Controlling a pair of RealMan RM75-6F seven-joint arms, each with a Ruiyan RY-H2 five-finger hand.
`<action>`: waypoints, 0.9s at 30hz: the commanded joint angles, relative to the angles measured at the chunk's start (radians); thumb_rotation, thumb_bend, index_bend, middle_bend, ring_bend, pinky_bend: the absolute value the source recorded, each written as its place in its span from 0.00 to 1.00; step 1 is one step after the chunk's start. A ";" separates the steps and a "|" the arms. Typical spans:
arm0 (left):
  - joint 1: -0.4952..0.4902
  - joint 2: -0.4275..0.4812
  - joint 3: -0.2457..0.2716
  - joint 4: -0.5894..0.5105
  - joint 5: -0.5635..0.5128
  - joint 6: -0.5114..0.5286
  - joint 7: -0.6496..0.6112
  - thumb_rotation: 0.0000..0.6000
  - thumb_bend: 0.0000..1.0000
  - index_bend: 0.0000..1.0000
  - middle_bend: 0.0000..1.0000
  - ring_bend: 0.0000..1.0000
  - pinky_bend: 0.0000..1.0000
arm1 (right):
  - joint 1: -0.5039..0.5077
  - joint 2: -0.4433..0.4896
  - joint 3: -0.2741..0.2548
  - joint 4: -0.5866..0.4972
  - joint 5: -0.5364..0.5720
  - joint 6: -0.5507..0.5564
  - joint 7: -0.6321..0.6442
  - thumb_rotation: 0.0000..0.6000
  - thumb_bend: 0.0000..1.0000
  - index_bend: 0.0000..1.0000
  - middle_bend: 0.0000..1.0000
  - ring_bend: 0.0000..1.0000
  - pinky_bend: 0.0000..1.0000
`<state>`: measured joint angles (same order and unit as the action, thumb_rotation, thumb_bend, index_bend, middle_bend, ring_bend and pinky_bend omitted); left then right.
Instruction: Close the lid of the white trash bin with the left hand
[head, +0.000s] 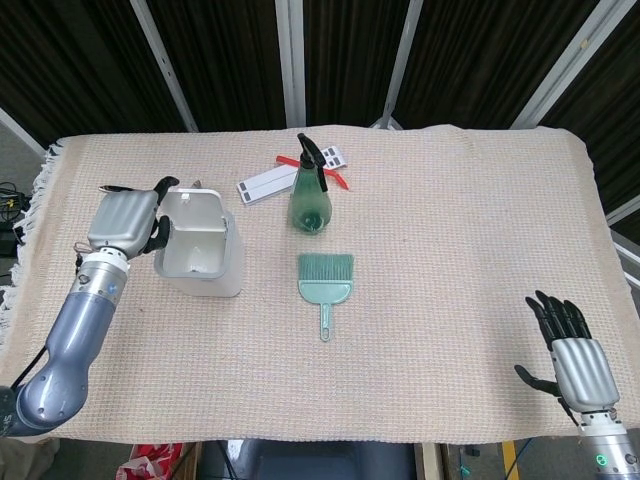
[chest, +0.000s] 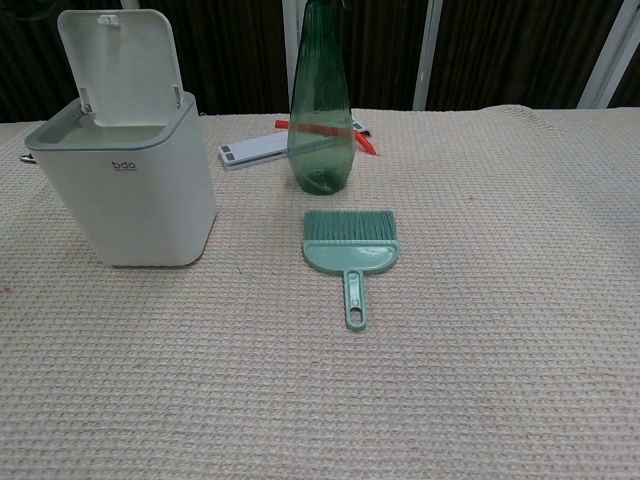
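The white trash bin (head: 200, 258) (chest: 130, 190) stands at the left of the table with its lid (head: 195, 207) (chest: 120, 65) raised upright at the back. My left hand (head: 128, 222) hovers just left of the bin, beside its rim and lid, holding nothing; its dark fingers (head: 160, 190) reach toward the lid's left edge. Contact with the lid cannot be made out. The chest view shows only a dark bit of this hand, at its top left edge. My right hand (head: 572, 358) hovers at the table's near right corner, fingers spread, empty.
A green spray bottle (head: 310, 190) (chest: 320, 100) stands right of the bin. A green hand brush (head: 325, 283) (chest: 350, 250) lies in front of it. A white card and a thin, bent red tool (head: 290, 172) lie behind the bottle. A dark pen-like item (head: 112, 188) lies behind my left hand.
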<state>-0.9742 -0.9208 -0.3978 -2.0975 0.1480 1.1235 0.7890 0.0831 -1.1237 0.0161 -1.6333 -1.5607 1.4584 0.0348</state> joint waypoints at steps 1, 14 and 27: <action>-0.028 -0.024 0.008 0.021 -0.028 0.014 0.011 1.00 0.67 0.17 1.00 0.91 1.00 | -0.001 0.002 0.000 -0.001 0.002 0.001 0.003 1.00 0.21 0.00 0.00 0.00 0.00; -0.127 -0.077 0.032 0.069 -0.139 0.031 0.049 1.00 0.67 0.20 1.00 0.92 1.00 | -0.002 0.008 0.005 -0.004 0.015 -0.004 0.016 1.00 0.21 0.00 0.00 0.00 0.00; -0.126 0.012 0.040 -0.014 -0.151 0.024 0.031 1.00 0.67 0.25 1.00 0.93 1.00 | -0.005 0.010 0.005 -0.007 0.013 0.001 0.015 1.00 0.21 0.00 0.00 0.00 0.00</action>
<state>-1.1001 -0.9174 -0.3600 -2.1033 0.0037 1.1516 0.8180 0.0783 -1.1138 0.0214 -1.6400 -1.5474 1.4596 0.0502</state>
